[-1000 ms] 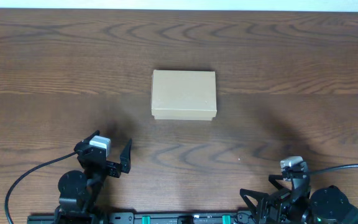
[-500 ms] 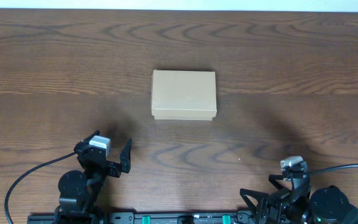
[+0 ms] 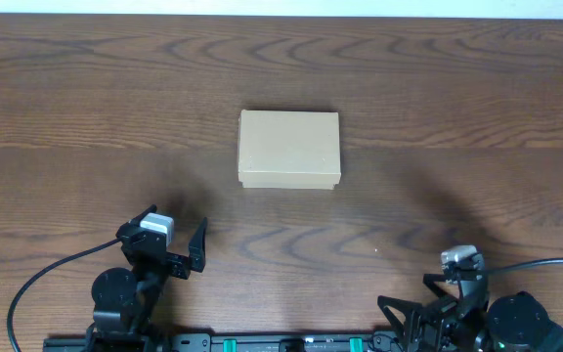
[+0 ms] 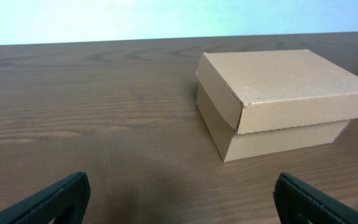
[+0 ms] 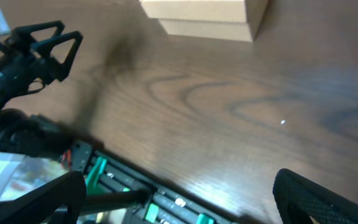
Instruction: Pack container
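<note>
**Q:** What sits at the near-left corner?
**A:** The left tool (image 3: 167,235), above the dark wooden bench (image 3: 86,117). Its two black fingers (image 4: 55,200) are spread wide with nothing between them.

**Q:** And at centre?
**A:** The container (image 3: 289,149), a plain tan cardboard box, rests flat on the bench with its lid down, well apart from both tools. From the left wrist it appears ahead and to the right, one corner turned toward the camera.

**Q:** The near-right corner?
**A:** The right tool (image 5: 179,202) hangs there, its fingers likewise held wide apart and gripping nothing. The box shows at the top edge of its wrist view.
</note>
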